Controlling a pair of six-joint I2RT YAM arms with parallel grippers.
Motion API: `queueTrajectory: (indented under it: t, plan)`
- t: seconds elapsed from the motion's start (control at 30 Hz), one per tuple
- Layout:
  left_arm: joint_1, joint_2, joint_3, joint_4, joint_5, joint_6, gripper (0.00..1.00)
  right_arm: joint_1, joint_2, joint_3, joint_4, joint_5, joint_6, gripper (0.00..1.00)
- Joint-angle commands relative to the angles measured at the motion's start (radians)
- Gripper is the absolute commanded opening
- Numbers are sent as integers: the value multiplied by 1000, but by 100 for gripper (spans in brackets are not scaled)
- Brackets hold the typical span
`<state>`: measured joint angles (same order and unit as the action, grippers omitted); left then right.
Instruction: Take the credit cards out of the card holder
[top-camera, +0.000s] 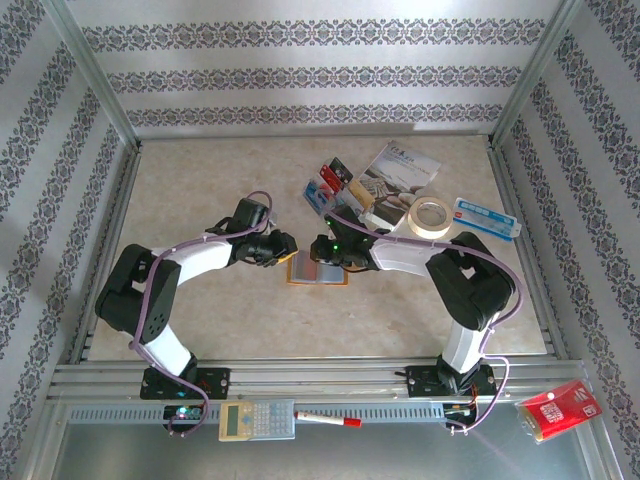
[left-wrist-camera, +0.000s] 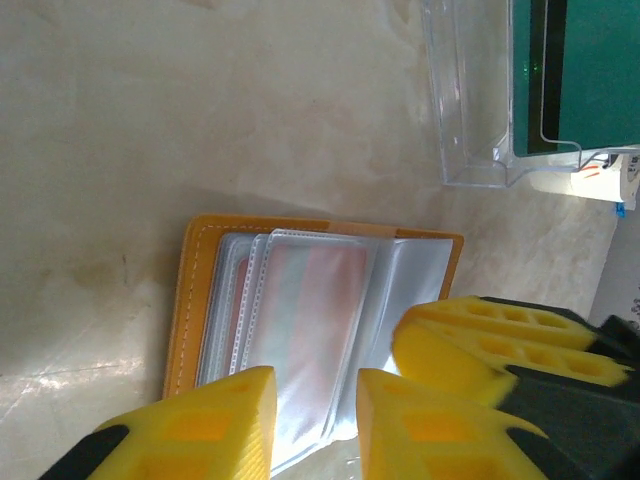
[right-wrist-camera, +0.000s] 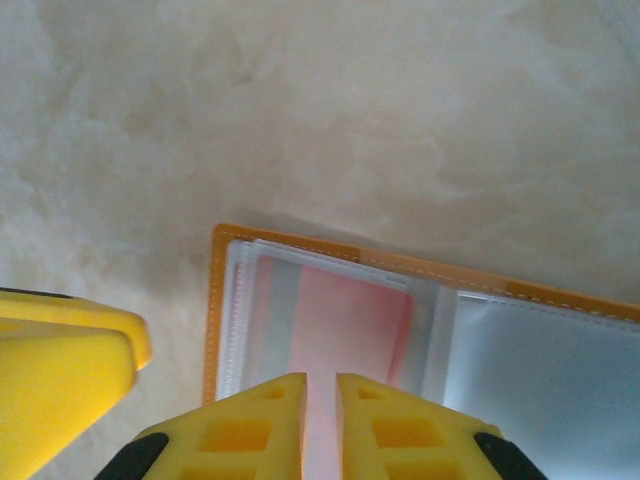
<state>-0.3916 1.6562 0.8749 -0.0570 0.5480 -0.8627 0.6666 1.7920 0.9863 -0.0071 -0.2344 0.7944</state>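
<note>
Right gripper (right-wrist-camera: 320, 390) hovered above the flat orange card holder (right-wrist-camera: 212, 310), over a clear plastic sleeve (right-wrist-camera: 330, 330); left gripper (left-wrist-camera: 315, 400) beside it hovered above the holder's left side.

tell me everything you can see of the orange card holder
The card holder lies open and flat on the beige table. Its cover looks like orange-tan leather with pale stitching along the rim. Inside are layered clear-grey plastic sleeves, one showing a reddish card. The left gripper hovers above the holder's left side with its fingers parted. The right gripper is nearly closed above the sleeve holding that card.
</note>
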Motion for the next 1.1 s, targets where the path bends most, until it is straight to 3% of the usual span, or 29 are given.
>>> queueTrajectory:
  t: [0.0,0.3,0.43,0.7,0.83,1.07]
  plan:
    - [-5,28,37,-33,18,22,25,-21,19,13,33,-38,36,16]
    - [-17,80,72,-61,13,37,21,-34,48,-1,35,-62,44,14]
    - [-17,75,77,-91,-11,52,21,-8,47,37,-78,0,-34,22]
    - [10,33,73,-167,-86,97,23,99,29,162,-366,275,-229,36]
    - [26,28,51,-143,-63,79,23,116,61,200,-435,298,-266,43]
    - [28,27,38,-131,-17,75,24,119,120,228,-481,278,-273,46]
